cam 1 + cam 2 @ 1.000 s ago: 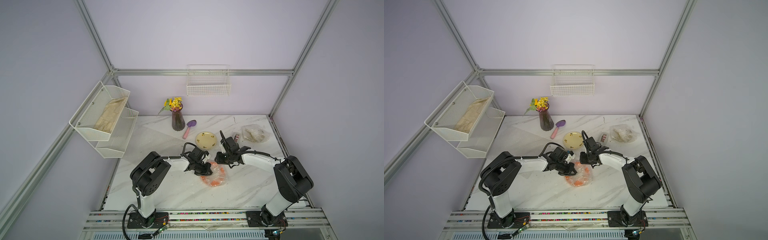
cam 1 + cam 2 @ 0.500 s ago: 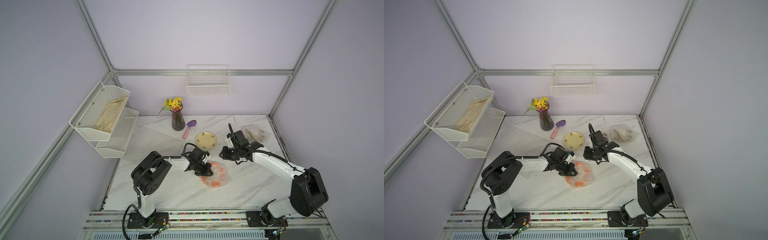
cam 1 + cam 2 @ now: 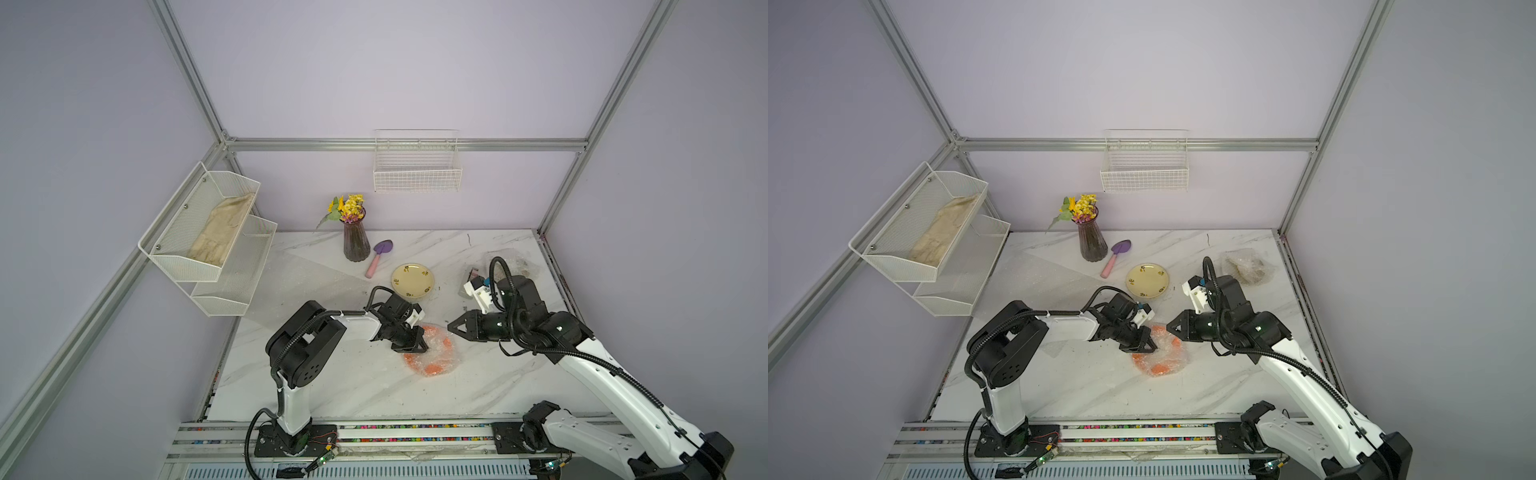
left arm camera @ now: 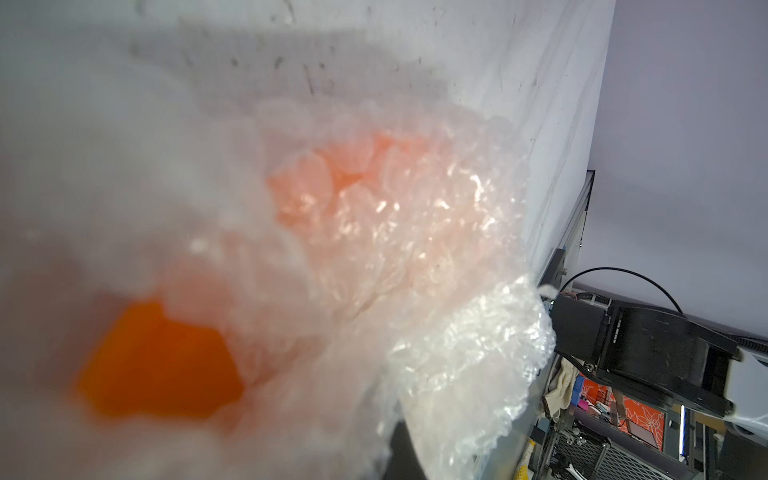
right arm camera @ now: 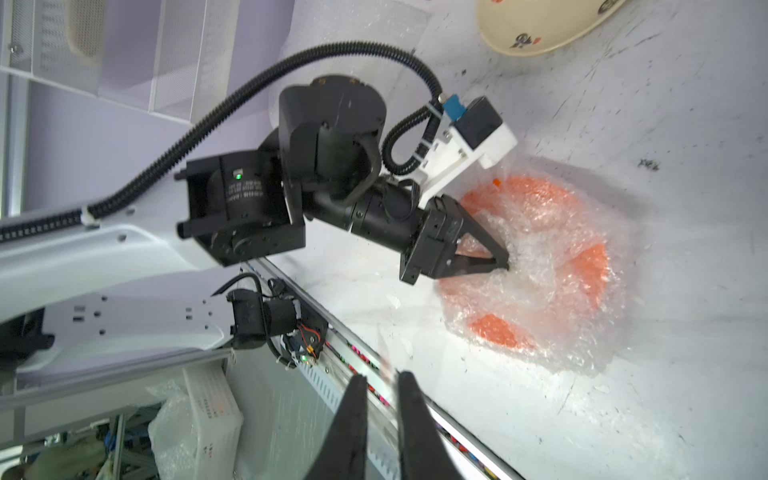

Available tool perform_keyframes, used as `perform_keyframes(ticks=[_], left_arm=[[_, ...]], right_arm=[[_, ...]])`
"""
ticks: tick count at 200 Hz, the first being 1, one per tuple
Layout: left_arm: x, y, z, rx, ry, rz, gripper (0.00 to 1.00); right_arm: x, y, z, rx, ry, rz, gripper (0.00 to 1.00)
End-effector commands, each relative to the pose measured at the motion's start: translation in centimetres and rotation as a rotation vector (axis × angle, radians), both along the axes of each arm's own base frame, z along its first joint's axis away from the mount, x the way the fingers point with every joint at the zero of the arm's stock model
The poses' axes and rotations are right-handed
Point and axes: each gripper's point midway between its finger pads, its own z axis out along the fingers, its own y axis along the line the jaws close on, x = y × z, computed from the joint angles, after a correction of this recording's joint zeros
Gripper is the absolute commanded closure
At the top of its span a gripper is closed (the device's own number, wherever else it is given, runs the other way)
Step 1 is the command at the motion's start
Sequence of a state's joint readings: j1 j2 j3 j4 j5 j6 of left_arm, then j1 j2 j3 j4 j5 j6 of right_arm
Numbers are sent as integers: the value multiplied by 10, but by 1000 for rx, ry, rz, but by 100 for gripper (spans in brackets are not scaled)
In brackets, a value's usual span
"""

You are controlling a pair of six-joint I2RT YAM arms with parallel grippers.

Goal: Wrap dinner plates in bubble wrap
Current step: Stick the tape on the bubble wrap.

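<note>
This is a robotics lab test cell staged to look faintly domestic — an aluminium-profile frame (image 3: 409, 144) carries plain lavender panels (image 3: 374, 62) around a marble-look tabletop (image 3: 332, 386). The left arm (image 3: 307, 345) and right arm (image 3: 602, 374) are bolted to a rail (image 3: 415, 432) on the near side of the left gripper (image 3: 415, 347). Beyond that gripper stand props: a vase of flowers (image 3: 356, 245), a purple trowel (image 3: 379, 257) and, higher, a wire basket (image 3: 417, 172). To its left hangs a mesh rack (image 3: 232, 291) holding cloth (image 3: 220, 232). Past the rail, the right wrist view shows a white crate (image 5: 208, 415) — storage clutter.
</note>
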State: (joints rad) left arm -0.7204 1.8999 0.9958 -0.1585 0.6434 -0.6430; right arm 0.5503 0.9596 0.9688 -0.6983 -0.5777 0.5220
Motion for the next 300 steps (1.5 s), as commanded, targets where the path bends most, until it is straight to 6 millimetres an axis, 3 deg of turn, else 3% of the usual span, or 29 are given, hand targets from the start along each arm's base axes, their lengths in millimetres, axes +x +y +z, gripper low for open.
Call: perform_keyframes(ticks=[1,34,77,102,126,208,261,300], left_arm=[[-33,37,-54,230,127,-6,97],[-34,38,-53,230,126,-9,97],[-34,38,-52,228,126,-9,97],[-33,36,-50,222,124,-11,97],[-34,35,-50,218,129,-13,97],[-38,29,-48,210,138,-13,97],[-42,30,-50,214,150,-12,97],[-45,32,-46,213,148,-9,97]], right_arm=[[-31,-7,-10,-3,133,18,89],[-45,-6,-20,2,203,36,100],[-57,-20,-41,-161,291,92,100],[-54,-14,-52,-168,332,106,100],[-32,2,-58,-140,308,105,100],[70,32,-121,-292,202,7,100],[109,33,-171,-409,151,-20,100],[120,28,-202,-457,122,-48,97]])
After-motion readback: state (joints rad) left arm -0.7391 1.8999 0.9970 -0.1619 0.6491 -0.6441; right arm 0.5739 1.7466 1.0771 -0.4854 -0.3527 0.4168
